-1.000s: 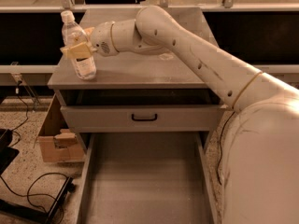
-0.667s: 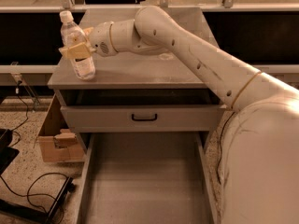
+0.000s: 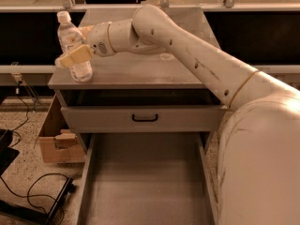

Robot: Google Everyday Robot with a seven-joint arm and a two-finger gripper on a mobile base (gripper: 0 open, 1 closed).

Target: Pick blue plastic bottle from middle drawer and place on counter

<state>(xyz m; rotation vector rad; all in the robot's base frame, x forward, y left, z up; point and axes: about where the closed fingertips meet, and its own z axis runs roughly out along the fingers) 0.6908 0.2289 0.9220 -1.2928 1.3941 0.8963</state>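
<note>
Counter [image 3: 154, 70] front-left corner; blue plastic bottle [image 3: 69, 34] upright inside open claw [image 3: 76, 58]

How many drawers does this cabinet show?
2. The upper drawer is slightly out under the counter; the middle drawer below is pulled far out. Lower ones may be hidden. The gripper is open around the blue plastic bottle at the counter's left.

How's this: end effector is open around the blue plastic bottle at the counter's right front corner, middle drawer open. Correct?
No. The camera view shows the end effector open around the blue plastic bottle at the counter's left front corner, not right; the middle drawer is open.
</note>
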